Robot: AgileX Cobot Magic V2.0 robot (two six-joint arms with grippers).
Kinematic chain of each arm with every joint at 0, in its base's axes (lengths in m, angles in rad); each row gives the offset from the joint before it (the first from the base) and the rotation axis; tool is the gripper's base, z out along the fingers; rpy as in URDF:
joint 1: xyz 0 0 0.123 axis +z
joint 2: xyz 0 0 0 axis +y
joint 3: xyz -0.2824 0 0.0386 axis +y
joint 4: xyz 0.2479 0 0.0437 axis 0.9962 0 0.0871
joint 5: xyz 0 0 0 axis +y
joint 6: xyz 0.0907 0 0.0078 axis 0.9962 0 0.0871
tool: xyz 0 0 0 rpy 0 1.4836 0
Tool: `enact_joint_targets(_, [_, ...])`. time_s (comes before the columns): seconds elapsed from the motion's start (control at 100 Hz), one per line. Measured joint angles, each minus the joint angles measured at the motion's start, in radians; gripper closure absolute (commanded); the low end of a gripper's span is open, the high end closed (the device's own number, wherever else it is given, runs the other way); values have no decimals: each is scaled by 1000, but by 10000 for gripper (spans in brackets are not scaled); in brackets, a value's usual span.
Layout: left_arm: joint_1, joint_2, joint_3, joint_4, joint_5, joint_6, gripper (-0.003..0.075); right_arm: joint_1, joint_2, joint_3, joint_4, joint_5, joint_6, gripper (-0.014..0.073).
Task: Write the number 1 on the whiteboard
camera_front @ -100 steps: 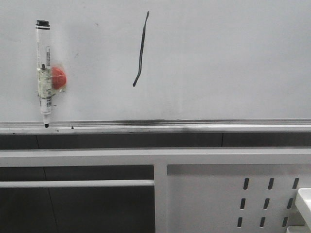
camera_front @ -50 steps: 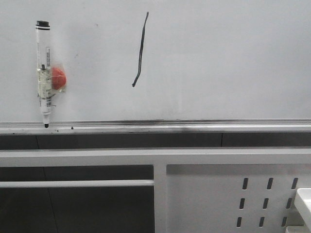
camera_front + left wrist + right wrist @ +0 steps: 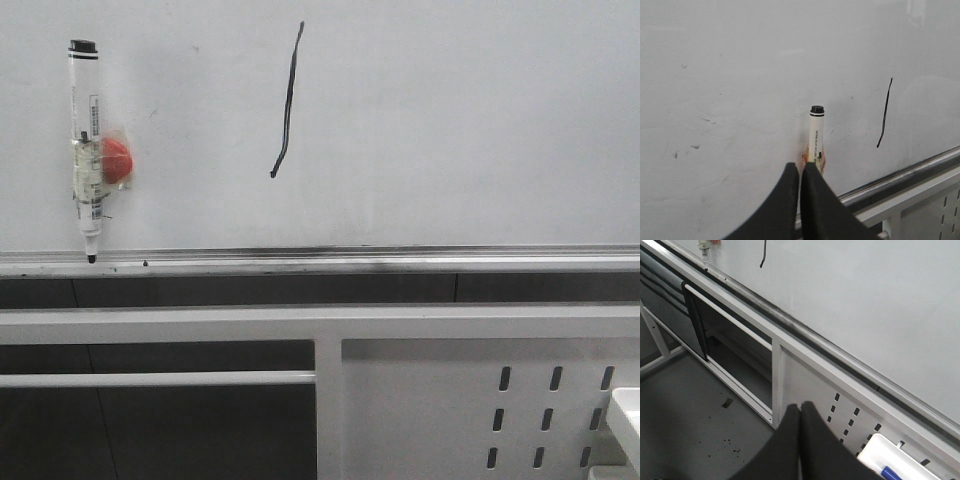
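Writing is looking finished: the number 1 (image 3: 287, 100) is sitting on the whiteboard (image 3: 450, 120); both end effectors, clenched and empty, are needing only to retreat.

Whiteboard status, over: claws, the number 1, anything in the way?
Both claws, left and right, shut, empty. Number 1 drawn on whiteboard. Marker hangs on the board left of the stroke. Nothing obstructing.

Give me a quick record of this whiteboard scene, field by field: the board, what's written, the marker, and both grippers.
board: whiteboard, white, glossy, silver tray rail along its lower edge
writing: number 1, thin black near-vertical stroke, small hook at its lower end
marker: marker upright against the board, tip down at the rail, left of the stroke, held by no gripper
left gripper: shut, empty
right gripper: shut, empty
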Motion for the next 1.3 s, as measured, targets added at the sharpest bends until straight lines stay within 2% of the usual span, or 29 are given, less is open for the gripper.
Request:
enact_joint_targets(0.85, [0, 0, 21, 17, 7, 0, 740, 0, 0, 0, 0, 0, 0, 664])
enact_joint_targets(0.92, [0, 0, 22, -58, 36, 17, 740, 0, 0, 0, 0, 0, 0, 664])
enact_joint_targets(0.99, [0, 0, 17, -264, 102, 145, 740, 0, 0, 0, 0, 0, 0, 664])
enact_joint_targets(1.16, [44, -51, -7, -866, 203, 756, 740, 0, 0, 0, 0, 0, 0, 664])
enact_joint_targets(1.23, [98, -87, -11, -1006, 218, 907, 740, 0, 0, 0, 0, 0, 0, 664])
enact_joint_targets(1.3, [168, -123, -11, -1067, 227, 971, 740, 0, 0, 0, 0, 0, 0, 664])
